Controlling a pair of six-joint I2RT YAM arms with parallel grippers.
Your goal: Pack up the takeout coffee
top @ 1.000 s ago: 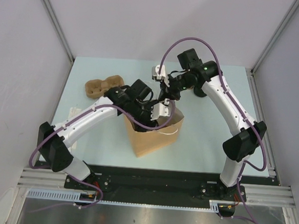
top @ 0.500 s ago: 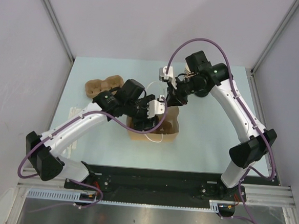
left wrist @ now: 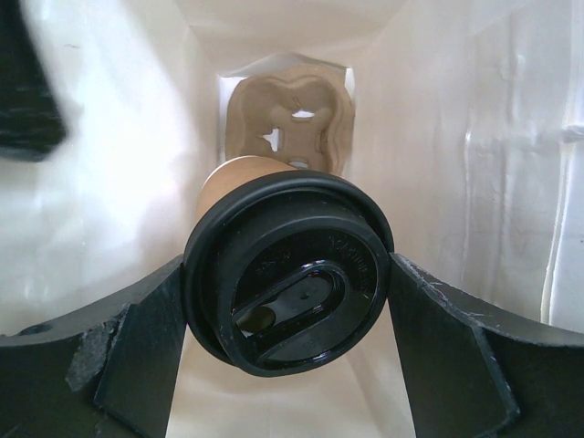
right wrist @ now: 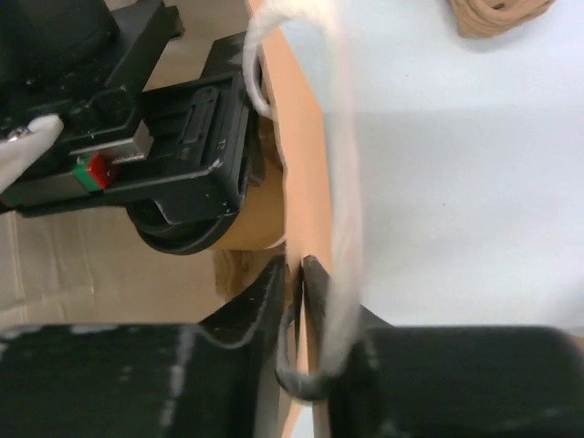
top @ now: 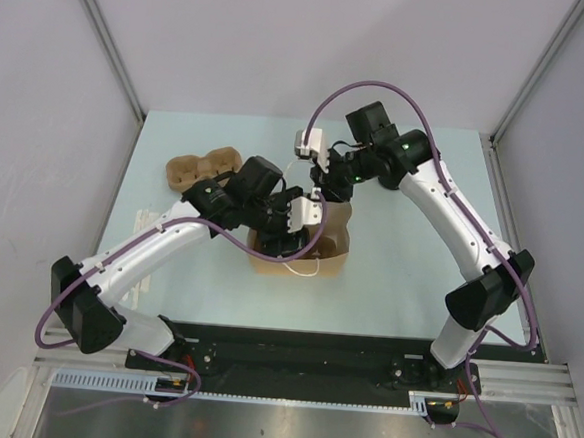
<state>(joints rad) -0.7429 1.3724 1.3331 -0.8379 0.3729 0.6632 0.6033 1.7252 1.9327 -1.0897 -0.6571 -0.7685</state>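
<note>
The takeout coffee (left wrist: 287,274), a brown paper cup with a black lid, hangs inside the paper bag (top: 332,244). My left gripper (left wrist: 287,265) is shut on it, one finger on each side of the lid. Below the cup, a moulded pulp carrier (left wrist: 290,114) lies on the bag's floor. My right gripper (right wrist: 299,265) stands at the bag's far rim, its jaws pinched on the bag's wall (right wrist: 301,164). The white string handle (right wrist: 342,182) loops past its fingers. The right wrist view also shows the cup (right wrist: 246,219) under the left gripper's body (right wrist: 173,119).
A second brown pulp carrier (top: 200,168) sits on the pale table (top: 408,277) at the back left of the bag. Both arms arch over the bag from either side. Grey walls enclose the table on three sides.
The bag has gone from leaning toward the back to standing upright. My left gripper has risen slightly with the cup. My right gripper is in about the same place at the rim.
</note>
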